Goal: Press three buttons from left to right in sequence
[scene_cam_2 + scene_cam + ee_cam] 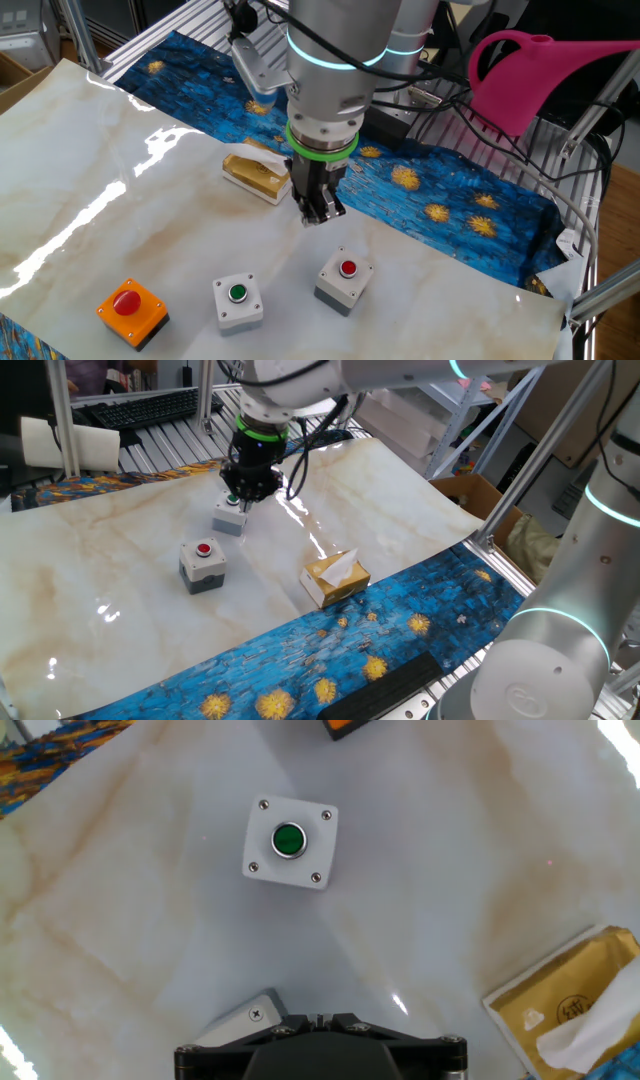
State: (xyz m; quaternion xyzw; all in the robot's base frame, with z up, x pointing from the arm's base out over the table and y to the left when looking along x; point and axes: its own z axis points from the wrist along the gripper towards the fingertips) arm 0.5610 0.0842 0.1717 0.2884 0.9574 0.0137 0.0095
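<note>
Marble tabletop [120, 200] carries three buttons [238, 293]; hand [320, 212] seemingly above.

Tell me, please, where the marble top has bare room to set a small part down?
Free: the wide marble stretch left of the tissue box, away from the buttons. Crowded: the row of orange box, green-button box and red-button grey box, with the tool above.

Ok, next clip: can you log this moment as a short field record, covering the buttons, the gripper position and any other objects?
surface: marble-pattern tabletop
button boxes: grey box with red button; grey box with green button; orange box with red button
gripper: hanging above the table, touching no box in the other fixed view
gripper state: closed, empty
other object: tan tissue box
</note>
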